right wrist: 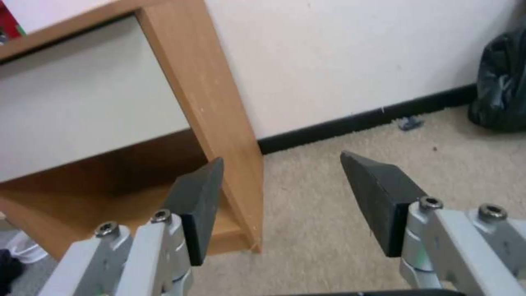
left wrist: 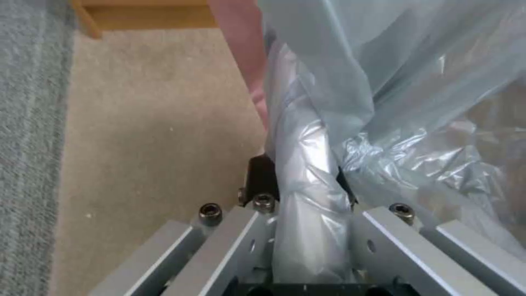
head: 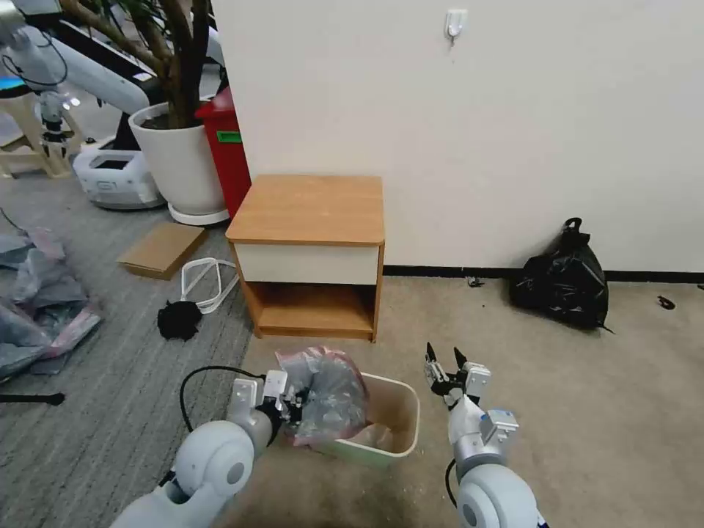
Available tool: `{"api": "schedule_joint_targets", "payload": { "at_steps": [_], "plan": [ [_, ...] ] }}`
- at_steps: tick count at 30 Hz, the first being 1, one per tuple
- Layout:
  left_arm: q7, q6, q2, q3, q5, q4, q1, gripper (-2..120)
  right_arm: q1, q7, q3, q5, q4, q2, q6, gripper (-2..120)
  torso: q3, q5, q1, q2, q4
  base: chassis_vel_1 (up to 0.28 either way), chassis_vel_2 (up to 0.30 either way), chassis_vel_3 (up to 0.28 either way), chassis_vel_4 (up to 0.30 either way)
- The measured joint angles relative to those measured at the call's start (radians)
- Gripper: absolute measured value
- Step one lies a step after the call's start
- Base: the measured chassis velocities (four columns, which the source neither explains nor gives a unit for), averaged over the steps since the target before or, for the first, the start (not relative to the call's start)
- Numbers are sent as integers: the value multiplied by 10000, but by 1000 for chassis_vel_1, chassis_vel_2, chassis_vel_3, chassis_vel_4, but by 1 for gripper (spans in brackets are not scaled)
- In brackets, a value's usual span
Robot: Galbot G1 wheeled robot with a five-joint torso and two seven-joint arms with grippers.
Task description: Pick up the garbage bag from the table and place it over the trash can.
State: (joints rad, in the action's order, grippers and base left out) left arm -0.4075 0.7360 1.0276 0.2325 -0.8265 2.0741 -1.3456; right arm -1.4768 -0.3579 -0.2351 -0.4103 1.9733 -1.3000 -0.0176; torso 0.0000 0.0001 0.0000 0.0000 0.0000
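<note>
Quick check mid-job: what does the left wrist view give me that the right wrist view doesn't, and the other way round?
Left wrist view: the left gripper shut on a bunched fold of the garbage bag, pinkish rim band included. Right wrist view: the right gripper open and holding nothing, the table's white drawer front, the wall, and a black bag. Both share the beige carpet and part of the table.

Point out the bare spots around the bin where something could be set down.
Free: the table top, and carpet between the trash can and the black bag. Crowded: the can's left rim, where the left tool grips the garbage bag.
</note>
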Motion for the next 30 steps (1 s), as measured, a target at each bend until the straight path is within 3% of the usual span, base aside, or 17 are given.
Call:
{"api": "schedule_joint_targets", "payload": {
  "at_steps": [9,13,15,16,18,19,23,27,28,30],
  "plan": [
    [224,0,-148,712,-41,244,-83,3,500,185,-40,-226,-33,598,-39,61,1,1,0,0,0,0,0,0,0],
    [393,-39,-257,1090,-53,432,-232,3,549,1032,-343,-206,-60,924,143,61,0,0,0,0,1,0,0,0,0],
    [508,-117,-340,1267,-62,552,-330,3,566,2014,-666,-128,-80,1250,355,62,0,1,0,-1,0,0,0,0,0],
    [508,-117,-340,1267,-62,552,-330,3,566,2014,-666,-128,-80,1250,355,62,0,1,0,-1,0,0,0,0,0],
    [565,-176,-375,1384,-62,623,-378,3,634,3408,-1130,-356,119,1907,413,61,0,2,0,-1,0,0,0,0,0],
    [565,-176,-375,1384,-62,623,-378,3,634,3408,-1130,-356,119,1907,413,61,0,2,0,-1,0,0,0,0,0],
    [594,-234,-332,1404,-50,627,-380,3,797,4729,-1142,-2648,1402,3195,-725,59,0,-2,0,0,2,0,0,0,0],
    [599,-274,-283,1398,-33,627,-364,3,999,5543,-707,-3950,2021,3890,-1624,53,0,0,0,0,0,0,0,0,0],
    [599,-274,-283,1398,-33,627,-364,3,999,5543,-707,-3950,2021,3890,-1624,53,0,0,0,0,0,0,0,0,0],
    [603,-292,-276,1396,-12,620,-360,3,1164,5439,-245,-4948,2517,4200,-2674,50,-1,-1,0,0,1,0,0,0,0]
  ]
}}
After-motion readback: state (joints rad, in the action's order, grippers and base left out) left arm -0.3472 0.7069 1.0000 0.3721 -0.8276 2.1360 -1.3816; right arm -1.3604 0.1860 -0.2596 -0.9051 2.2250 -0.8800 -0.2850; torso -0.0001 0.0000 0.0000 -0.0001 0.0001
